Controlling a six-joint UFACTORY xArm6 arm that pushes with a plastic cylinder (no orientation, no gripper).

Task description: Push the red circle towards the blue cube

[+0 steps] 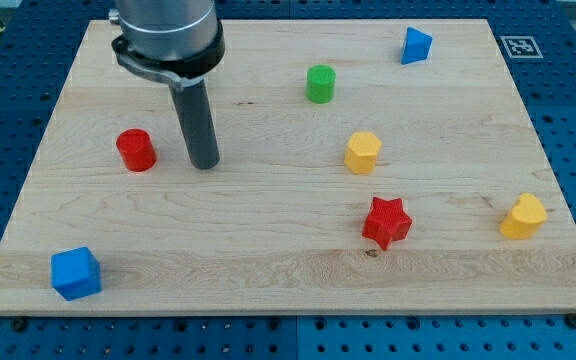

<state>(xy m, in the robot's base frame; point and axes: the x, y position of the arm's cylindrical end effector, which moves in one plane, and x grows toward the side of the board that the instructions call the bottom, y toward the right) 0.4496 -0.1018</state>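
The red circle [136, 150] stands on the wooden board at the view's left. The blue cube [75, 273] sits near the board's bottom left corner, below and a little left of the red circle. My tip [206, 165] rests on the board just to the right of the red circle, with a small gap between them. The rod rises from the tip to the arm's wide grey body at the view's top.
A green cylinder [320, 84] stands at top centre. A blue triangular block [416, 45] is at top right. A yellow block [362, 152] sits right of centre, a red star [386, 222] below it, a yellow heart-like block [523, 216] at right.
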